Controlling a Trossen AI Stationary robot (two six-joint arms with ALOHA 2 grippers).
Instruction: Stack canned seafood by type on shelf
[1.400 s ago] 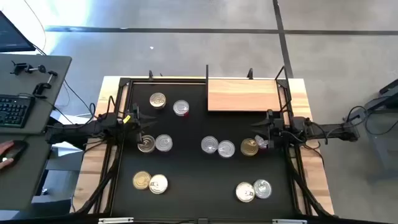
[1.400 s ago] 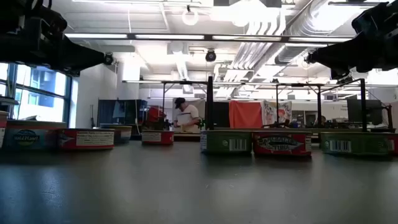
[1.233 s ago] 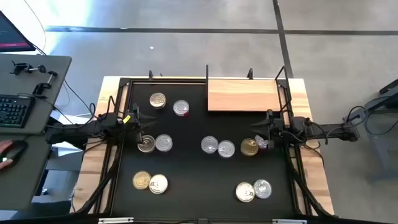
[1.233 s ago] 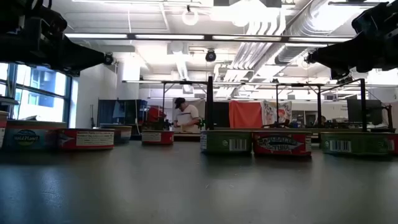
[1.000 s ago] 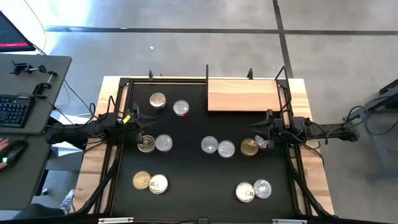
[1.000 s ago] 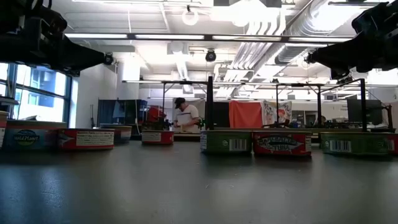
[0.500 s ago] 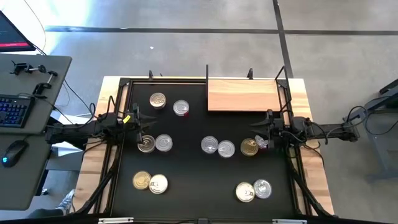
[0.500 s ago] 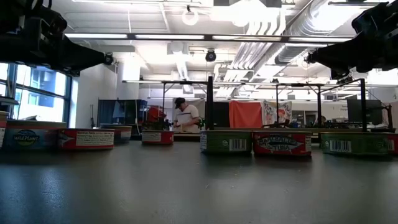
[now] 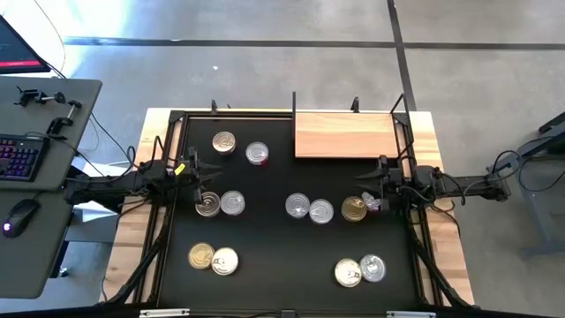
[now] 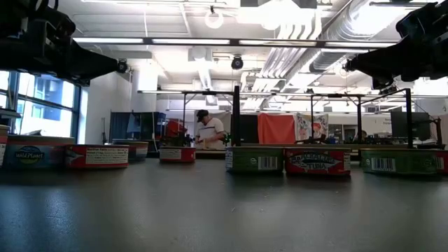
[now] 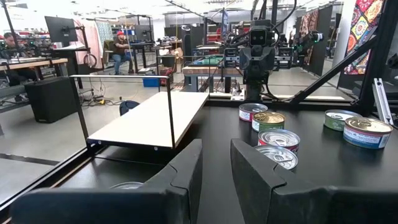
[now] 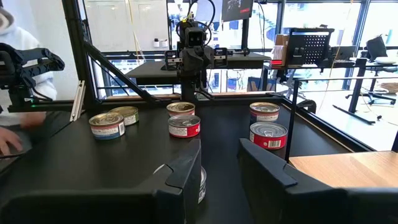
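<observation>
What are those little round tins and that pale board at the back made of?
The tins look like metal: their lids shine silver or gold and catch the light, with printed labels round the sides. The board looks like light, unpainted wood with a matt surface and faint grain; its thin black posts seem to be metal.

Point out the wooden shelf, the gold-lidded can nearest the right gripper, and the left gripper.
wooden shelf (image 9: 344, 135), high view, middle of its bare board.
gold-lidded can (image 9: 354, 209), high view, centre of its lid.
left gripper (image 11: 215, 163), left wrist view, midway between its fingertips.
</observation>
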